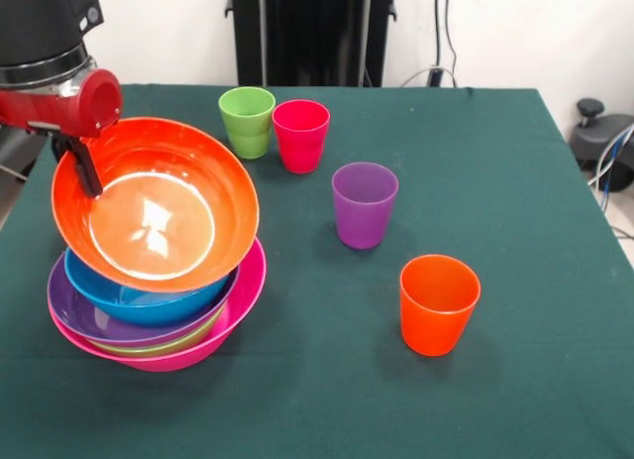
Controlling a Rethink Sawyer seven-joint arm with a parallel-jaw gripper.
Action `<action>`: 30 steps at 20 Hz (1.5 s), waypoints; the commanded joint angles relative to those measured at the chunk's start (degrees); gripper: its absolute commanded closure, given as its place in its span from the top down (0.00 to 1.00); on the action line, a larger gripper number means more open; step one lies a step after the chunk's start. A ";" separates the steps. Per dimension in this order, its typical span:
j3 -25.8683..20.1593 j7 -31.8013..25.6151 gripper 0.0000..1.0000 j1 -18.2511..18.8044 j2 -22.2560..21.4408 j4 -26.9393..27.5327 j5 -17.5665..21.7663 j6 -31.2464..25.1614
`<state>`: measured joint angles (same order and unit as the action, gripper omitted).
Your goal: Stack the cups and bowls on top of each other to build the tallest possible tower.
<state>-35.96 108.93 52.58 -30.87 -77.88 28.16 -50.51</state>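
The gripper (81,167) pinches the rim of the glossy orange bowl (158,206), one dark finger inside the wall. That bowl is tipped up, its open mouth facing the front camera, sitting over the tower (149,315) at the table's (495,400) left side: blue, purple, green, then pink bowls nested. Four smooth tapered cups stand upright on the green cloth: green cup (247,122) just beside red cup (300,135), purple cup (364,204), orange cup (437,303).

Four cups (364,203); five bowls (158,206).
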 commanded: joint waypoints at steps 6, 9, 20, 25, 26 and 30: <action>0.69 -12.13 0.00 -4.11 7.98 13.23 2.52 -7.62; 0.72 -12.16 0.00 -4.46 8.35 13.68 2.57 -7.63; 1.31 -13.14 0.00 -2.15 9.70 10.36 3.17 -4.06; 1.77 -10.99 0.00 -0.57 7.01 3.94 2.84 -1.29; 1.87 -10.51 0.00 -0.28 6.40 2.58 2.83 -0.76; 2.04 -8.86 0.00 0.81 4.09 -1.99 2.57 0.32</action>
<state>-35.97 108.93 52.82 -24.96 -71.11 27.88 -52.22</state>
